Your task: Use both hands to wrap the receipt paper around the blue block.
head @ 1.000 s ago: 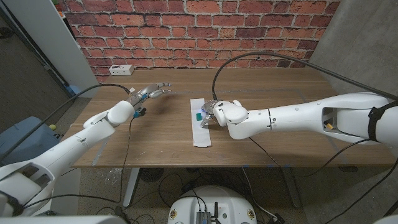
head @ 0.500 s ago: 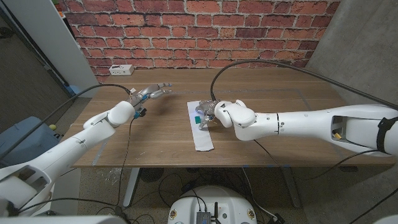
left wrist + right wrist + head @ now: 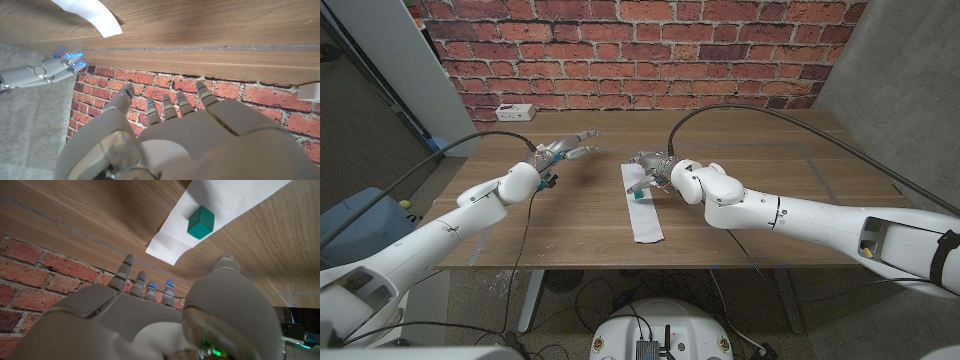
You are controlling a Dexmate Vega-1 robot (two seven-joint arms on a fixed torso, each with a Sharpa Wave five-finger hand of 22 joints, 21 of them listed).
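A: Head view first. Brick wall (image 3: 650,45) behind, wooden table (image 3: 755,185) in front. Where's the task stuff?

B: Paper (image 3: 642,205) lies flat mid-table as a long strip, running away from me. Block (image 3: 639,194) sits on it toward the far half; it looks more teal than blue. My right hand (image 3: 655,172) is over the strip's far end, just beyond the block. Can't tell from here whether its fingers touch the paper.

A: Left hand?

B: Left hand (image 3: 563,150) hangs well apart to the left of the strip, fingers spread, holding nothing.

A: Left wrist view?

B: Palm side of my left hand (image 3: 200,135), fingers apart and extended, nothing in them. One end of the paper (image 3: 90,15) shows on the wood, curling up a bit. The right hand (image 3: 45,72) is off to the side.

A: Right wrist view?

B: Right hand (image 3: 150,310) with fingers extended side by side, slightly apart, empty. Block (image 3: 201,222) is on the paper (image 3: 220,202), clear of the fingertips. The paper's end lifts slightly.

A: So which step?

B: I'd say my right hand is lifting away from the block; no wrapping started, paper lies open. Next I need the right fingers under that raised far end to fold it over the block, and the left hand brought in to pin the strip or take the near end.
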